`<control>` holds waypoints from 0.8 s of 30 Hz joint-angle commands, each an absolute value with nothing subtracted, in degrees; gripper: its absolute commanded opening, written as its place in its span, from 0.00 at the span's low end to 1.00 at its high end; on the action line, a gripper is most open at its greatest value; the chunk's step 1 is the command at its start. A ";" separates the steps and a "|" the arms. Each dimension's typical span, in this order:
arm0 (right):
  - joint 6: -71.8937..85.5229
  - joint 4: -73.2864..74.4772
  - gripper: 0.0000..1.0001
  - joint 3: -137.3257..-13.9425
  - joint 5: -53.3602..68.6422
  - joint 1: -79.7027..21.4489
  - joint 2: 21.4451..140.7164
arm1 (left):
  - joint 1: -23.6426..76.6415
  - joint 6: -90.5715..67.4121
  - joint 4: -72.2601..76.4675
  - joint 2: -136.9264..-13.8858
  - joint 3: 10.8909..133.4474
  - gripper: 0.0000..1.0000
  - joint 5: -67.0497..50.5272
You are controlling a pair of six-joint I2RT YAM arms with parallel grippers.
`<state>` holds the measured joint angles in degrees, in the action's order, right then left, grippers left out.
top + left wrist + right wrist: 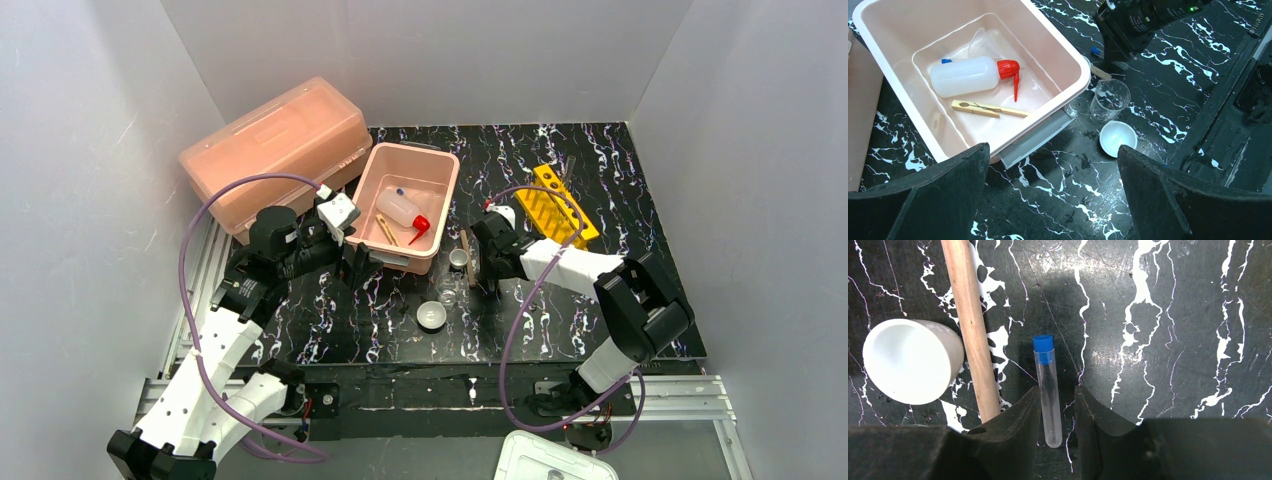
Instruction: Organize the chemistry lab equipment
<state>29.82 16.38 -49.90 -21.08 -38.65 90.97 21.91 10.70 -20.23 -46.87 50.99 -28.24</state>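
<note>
A thin clear tube [1047, 382] with a blue cap lies on the black marbled table between the fingers of my right gripper [1058, 392]. The left finger touches it and a small gap remains at the right finger, so the gripper is open. A wooden stick [970, 325] and a small white cup [910, 360] lie just left of it. My left gripper [1053, 152] hangs wide open over bare table beside the pink tub [1068, 55]. The tub holds the white squeeze bottle [965, 75], a clear funnel [979, 42] and a wooden peg [983, 108].
A clear beaker [1109, 100] and a white dish [1118, 137] stand on the table in front of the tub. The yellow holed rack [562, 205] lies at the back right. The large pink lidded box [275, 150] sits at the back left.
</note>
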 commanded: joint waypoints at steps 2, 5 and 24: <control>30.35 14.93 0.40 -49.33 -21.58 -39.07 91.62 | 21.71 11.06 -20.92 -46.09 52.29 0.99 -27.96; 30.39 14.85 0.40 -49.29 -21.53 -39.09 91.70 | 21.71 10.96 -20.88 -46.10 52.29 0.99 -28.01; 28.68 18.22 0.01 -53.97 -23.00 -39.26 90.16 | 21.71 11.59 -21.01 -45.54 51.67 0.99 -28.23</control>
